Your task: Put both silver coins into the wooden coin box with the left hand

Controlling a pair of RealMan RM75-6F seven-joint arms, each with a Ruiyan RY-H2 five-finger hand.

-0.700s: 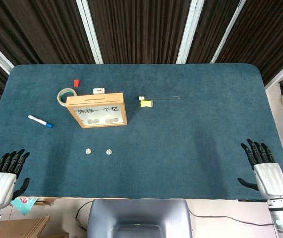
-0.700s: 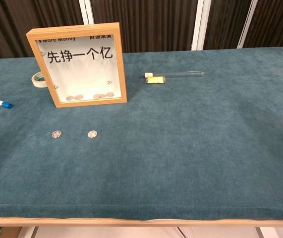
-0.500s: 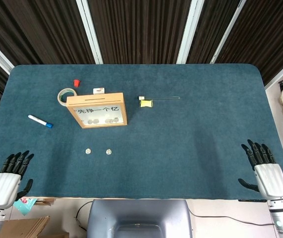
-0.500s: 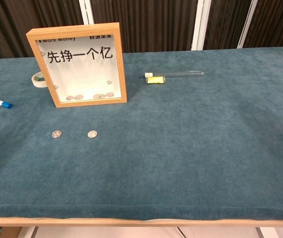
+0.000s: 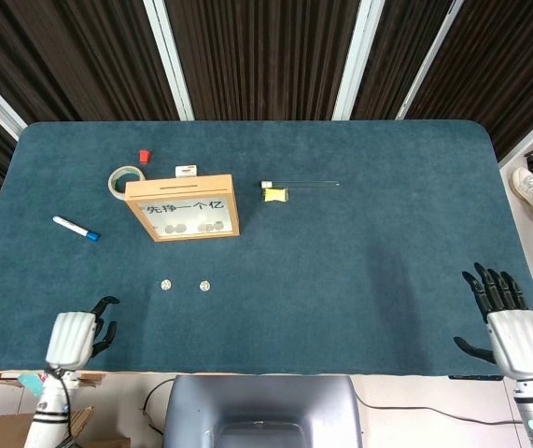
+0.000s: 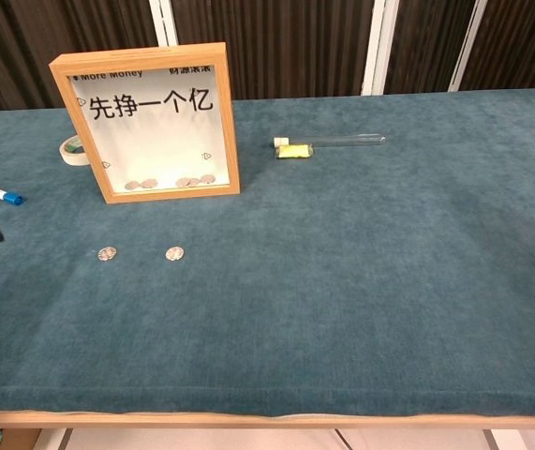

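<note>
Two silver coins (image 5: 184, 285) lie flat, uncollected | left hand (image 5: 76, 336) near, empty, fingers apart | should pinch one coin's edge, then lift to wooden coin box (image 5: 182, 208).

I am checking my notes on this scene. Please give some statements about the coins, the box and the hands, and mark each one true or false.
1. Both silver coins, the left coin and the right coin, lie on the table in front of the wooden coin box. True.
2. The left hand holds a coin. False: it holds nothing and is near the table's front edge, apart from the coins.
3. The wooden coin box already has coins inside. True.
4. The blue-capped marker lies to the right of the box. False: it lies to the left.
5. The right hand rests on the glass tube. False: it is far from it, at the right front corner.
</note>
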